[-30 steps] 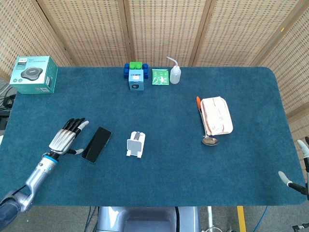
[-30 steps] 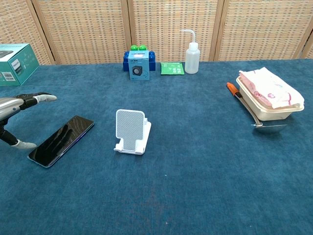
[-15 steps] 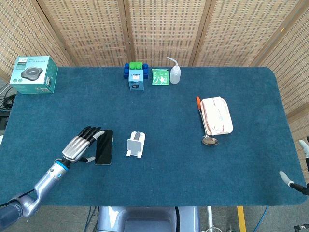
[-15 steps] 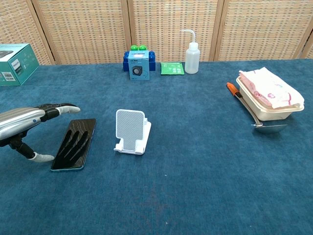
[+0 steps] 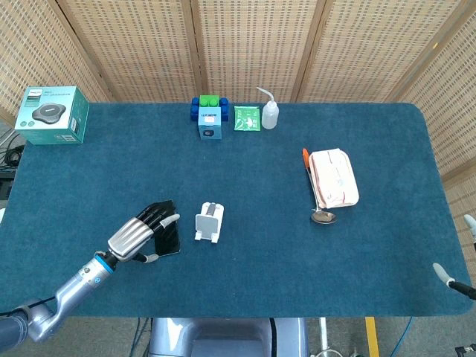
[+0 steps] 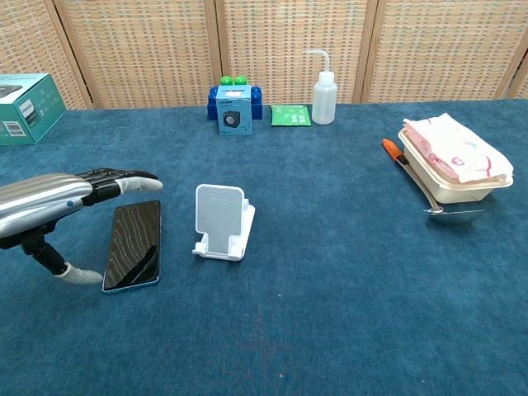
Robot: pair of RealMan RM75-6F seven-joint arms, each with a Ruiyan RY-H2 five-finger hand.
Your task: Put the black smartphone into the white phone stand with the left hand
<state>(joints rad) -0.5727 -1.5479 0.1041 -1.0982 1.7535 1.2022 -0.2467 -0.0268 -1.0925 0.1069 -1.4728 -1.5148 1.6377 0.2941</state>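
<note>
The black smartphone [image 6: 134, 244] lies flat on the blue table, just left of the white phone stand [image 6: 221, 221], its long side pointing away from me. My left hand [image 6: 49, 206] reaches over it from the left, fingers stretched above its far end and thumb beside its near left corner. In the head view the left hand [image 5: 141, 234] covers much of the smartphone [image 5: 171, 239], and the stand [image 5: 209, 222] stands free to its right. The phone rests on the cloth, not lifted. Only spread fingertips of my right hand [image 5: 446, 274] show at the table's right edge, holding nothing.
A green box [image 5: 52, 113] sits at the far left corner. A blue block toy [image 5: 210, 117], green packet [image 5: 247, 118] and squeeze bottle [image 5: 268, 110] line the far edge. A filled container [image 5: 332, 177] with an orange-handled spoon [image 5: 314, 190] lies to the right.
My left hand has swept right toward the stand. The phone slid with it and turned from a slant to nearly straight, ending close beside the stand.
</note>
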